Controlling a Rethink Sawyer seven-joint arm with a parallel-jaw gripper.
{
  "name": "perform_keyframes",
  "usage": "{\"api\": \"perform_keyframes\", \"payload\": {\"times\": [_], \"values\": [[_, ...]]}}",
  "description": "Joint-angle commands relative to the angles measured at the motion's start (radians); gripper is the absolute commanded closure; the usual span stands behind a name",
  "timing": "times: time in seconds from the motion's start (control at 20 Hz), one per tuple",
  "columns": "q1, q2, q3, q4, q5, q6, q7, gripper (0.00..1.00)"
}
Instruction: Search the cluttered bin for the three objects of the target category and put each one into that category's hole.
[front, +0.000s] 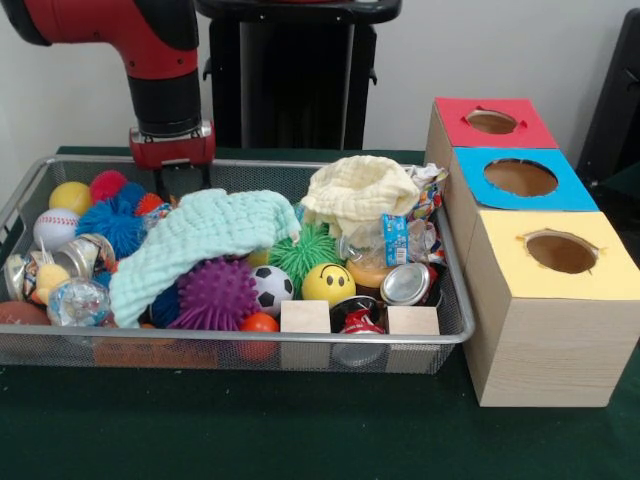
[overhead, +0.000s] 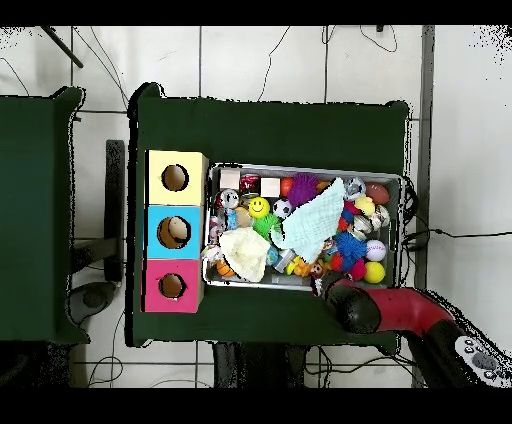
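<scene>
Bin: the bin (front: 455, 335), a shallow silver wire-mesh tray, sits on the green worktop (front: 300, 430) just beside a row of three wooden boxes (front: 545, 330).
Contents: a mint cloth (front: 190, 240) drapes over a purple spiky ball (front: 215, 293); a cream cloth (front: 358, 196) lies toward the boxes; a yellow smiley ball (front: 328, 283), a soccer ball (front: 271, 288), a baseball (front: 55, 228), crushed cans and two wooden cubes (front: 305, 317) lie among them.
Boxes: tops red (front: 492, 122), blue (front: 520, 178) and yellow (front: 560, 252), each with a round hole.
Pincer: the pincer (front: 178, 182) hangs at the bin's far rim; it is open.
</scene>
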Motion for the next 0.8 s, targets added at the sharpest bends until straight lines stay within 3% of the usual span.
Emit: {"api": "perform_keyframes", "payload": {"times": [0.05,0.25,0.3,0.45,0.8], "values": [[-0.011,0.129,0.073,-0.149,-0.082,-0.003,-0.069,0.0],[0.001,0.157,0.071,-0.169,-0.078,0.02,-0.076,0.0],[0.004,0.16,0.063,-0.167,-0.079,0.012,-0.065,1.0],[0.022,0.148,0.039,-0.165,-0.093,-0.028,-0.031,1.0],[0.021,0.145,0.037,-0.165,-0.09,-0.019,-0.033,1.0]]}}
